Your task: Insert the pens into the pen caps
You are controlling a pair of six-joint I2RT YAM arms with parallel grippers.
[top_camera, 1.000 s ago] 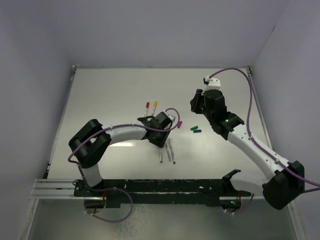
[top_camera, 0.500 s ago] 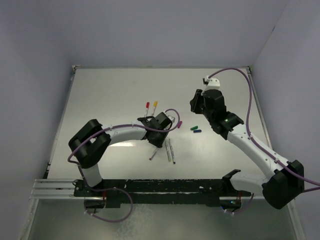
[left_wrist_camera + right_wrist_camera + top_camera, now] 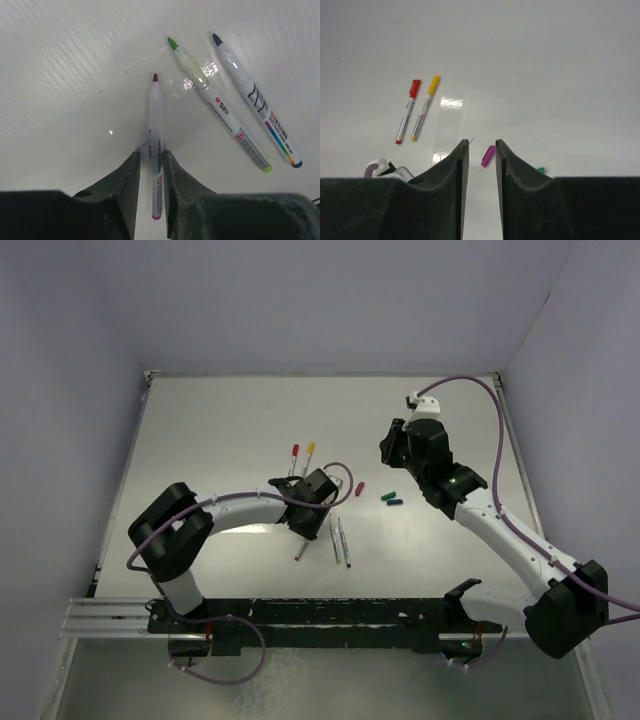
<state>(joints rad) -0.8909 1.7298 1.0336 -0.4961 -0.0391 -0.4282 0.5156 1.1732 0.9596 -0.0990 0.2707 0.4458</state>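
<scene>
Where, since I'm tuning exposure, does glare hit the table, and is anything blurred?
Left wrist view: bright glare patches on the table right beside the green-tipped pen; the near fingers are dark, with little detail. Right wrist view: one glare patch just right of the yellow-capped pen. Top view: even light, faint sheen by the left arm, nothing blurred.

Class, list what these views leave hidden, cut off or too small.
Right wrist: green cap mostly behind a finger of the right gripper; blue cap not visible.
Top view: left gripper covers where it meets the purple pen; pen tip colours too small.
Left wrist: whether that pen is off the table.
</scene>
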